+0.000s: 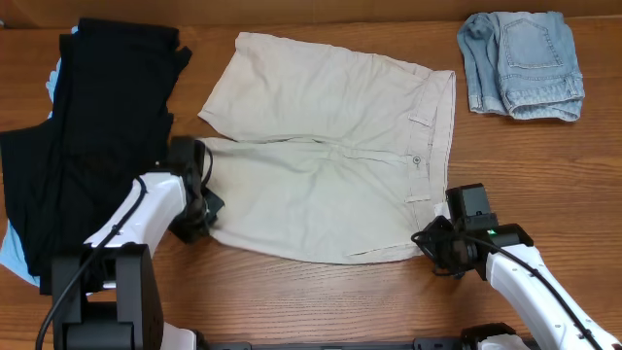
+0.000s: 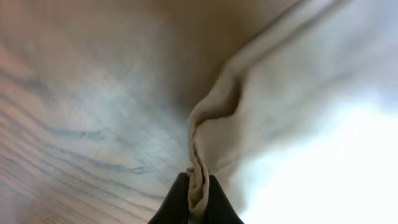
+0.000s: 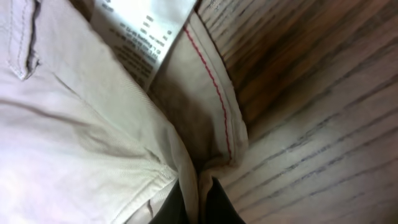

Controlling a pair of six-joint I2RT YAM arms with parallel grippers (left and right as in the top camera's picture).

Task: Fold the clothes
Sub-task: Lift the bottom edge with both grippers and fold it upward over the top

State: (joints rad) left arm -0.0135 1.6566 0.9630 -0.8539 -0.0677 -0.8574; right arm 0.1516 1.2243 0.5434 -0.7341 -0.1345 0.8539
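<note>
Pale beige khaki shorts [image 1: 330, 165] lie spread flat mid-table, waistband with button to the right. My left gripper [image 1: 207, 209] is shut on the near leg hem, a pinched fold of beige cloth [image 2: 200, 180] between its fingers. My right gripper [image 1: 432, 243] is shut on the near waistband corner [image 3: 199, 168], beside the white tag [image 3: 146, 31]. Black garments [image 1: 87, 126] are piled at the left. Faded blue denim shorts [image 1: 523, 63] lie folded at the far right.
Light blue fabric [image 1: 15, 255] peeks from under the black pile at the left edge. Bare wooden table [image 1: 321, 301] runs along the front between the two arms and around the denim shorts.
</note>
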